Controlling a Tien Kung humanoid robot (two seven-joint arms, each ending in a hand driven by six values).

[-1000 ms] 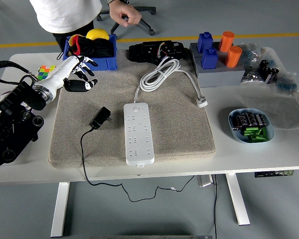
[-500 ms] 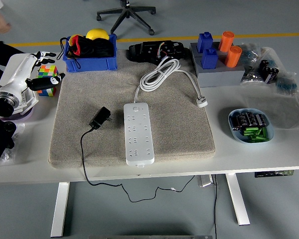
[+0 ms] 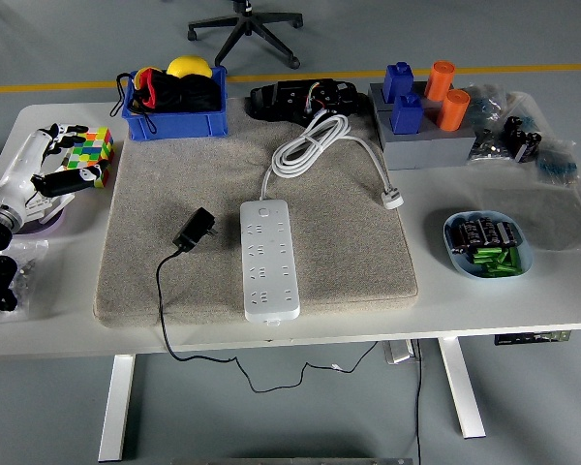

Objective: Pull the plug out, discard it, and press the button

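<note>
A white power strip (image 3: 270,258) lies on the beige mat (image 3: 349,242), with its white cord coiled (image 3: 312,143) behind it and its white plug (image 3: 394,200) on the mat. A black plug (image 3: 195,231) lies unplugged on the mat left of the strip, its black cord (image 3: 163,310) running off the front edge. My left hand (image 3: 53,163), white with black fingertips, is at the far left table edge, fingers relaxed and empty. The right hand is out of view.
A blue bin (image 3: 174,99) with a yellow ball stands at the back left. A colourful cube (image 3: 94,151) sits by my left hand. Blue and orange blocks (image 3: 421,102) on a grey stand are back right. A blue bowl (image 3: 488,244) of batteries is at the right.
My left hand has drawn back leftward from the mat's back-left corner to the table's left edge. The person at the far side has left the view.
</note>
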